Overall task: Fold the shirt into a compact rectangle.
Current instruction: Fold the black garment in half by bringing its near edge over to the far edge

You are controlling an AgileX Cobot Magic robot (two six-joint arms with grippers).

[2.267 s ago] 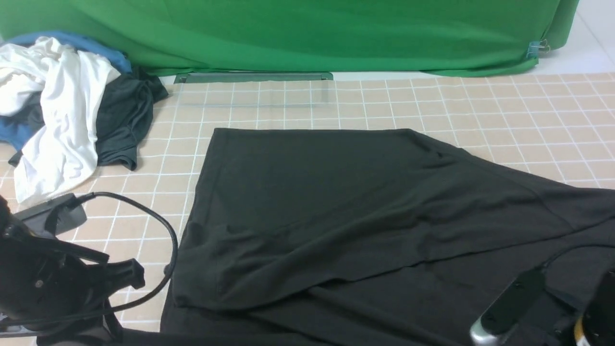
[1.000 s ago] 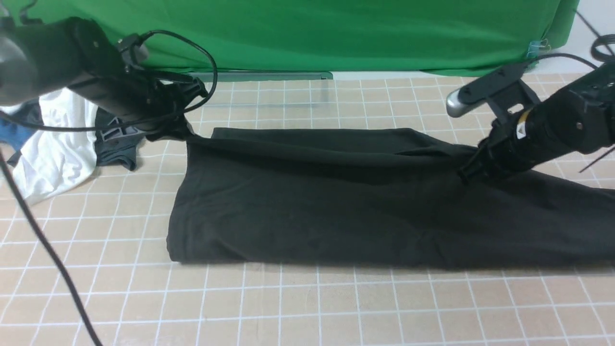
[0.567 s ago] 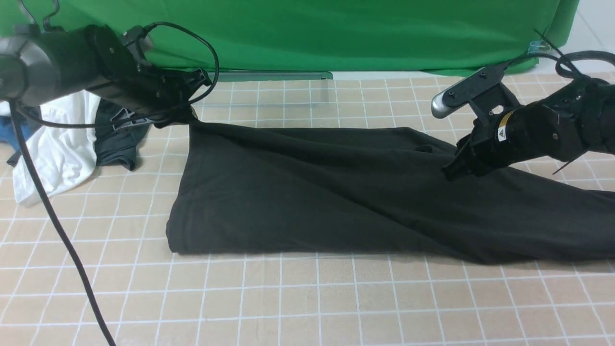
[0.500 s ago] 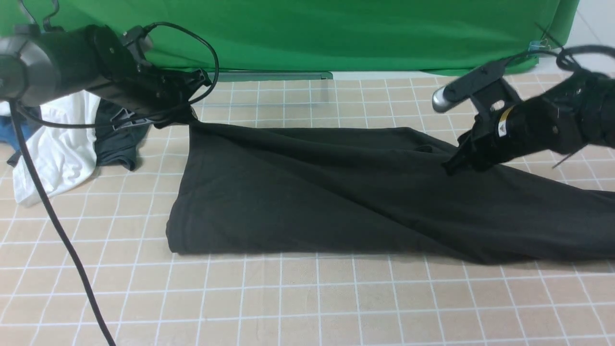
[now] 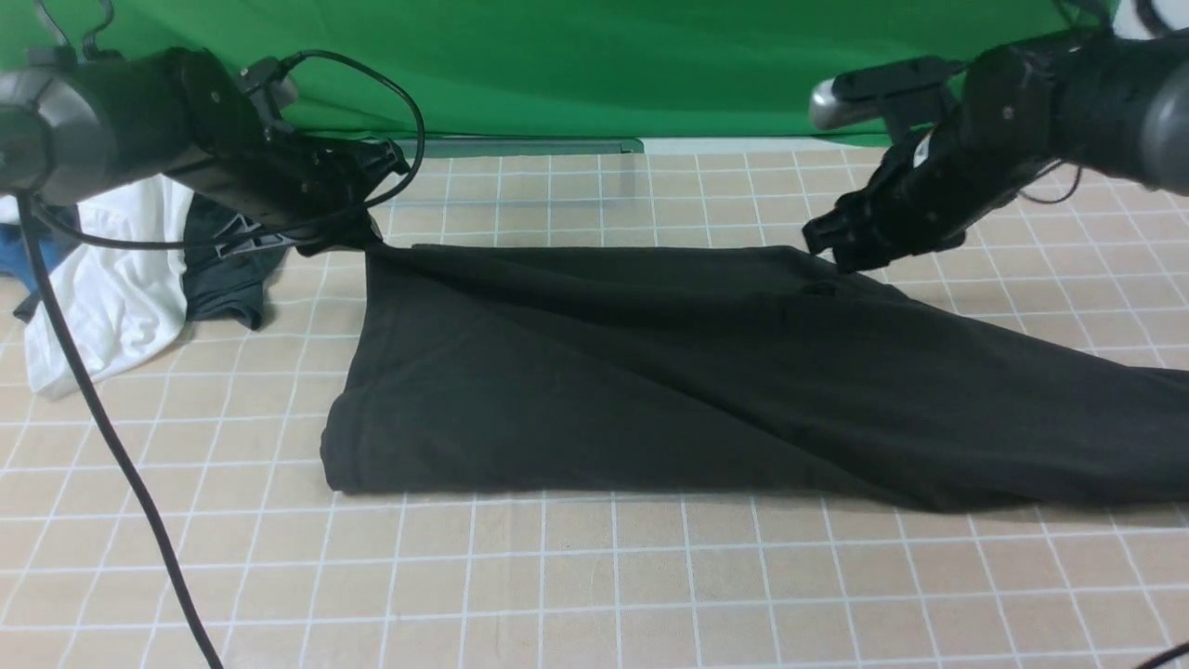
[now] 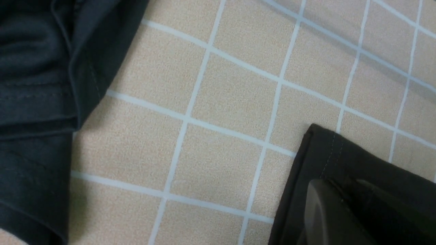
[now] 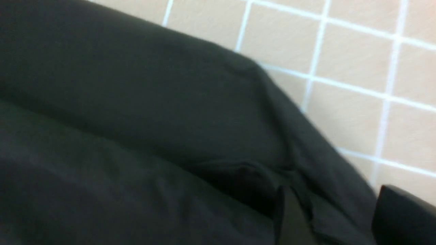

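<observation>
The black shirt [image 5: 604,372] lies folded in a long band across the tiled table, one sleeve trailing off to the right. My left gripper [image 5: 358,237] is shut on its far left corner, low over the table. The left wrist view shows that hemmed corner [image 6: 327,153] pinched in the left gripper [image 6: 340,190]. My right gripper [image 5: 827,246] hovers open just above the shirt's far right edge. In the right wrist view the right gripper [image 7: 333,204] has its jaws apart, with the shirt's cloth [image 7: 136,119] loose below them.
A pile of clothes sits at the far left: a white garment [image 5: 111,279], a dark grey garment [image 5: 228,269] and some blue cloth [image 5: 19,255]. The dark grey garment [image 6: 41,85] lies close to the held corner. A black cable [image 5: 102,437] hangs across the front left. A green backdrop [image 5: 604,65] closes the back.
My right gripper has opened, let go of the shirt and lifted up and back. The shirt's far right edge has dropped flat. The left gripper has kept its hold and moved forward over the table.
</observation>
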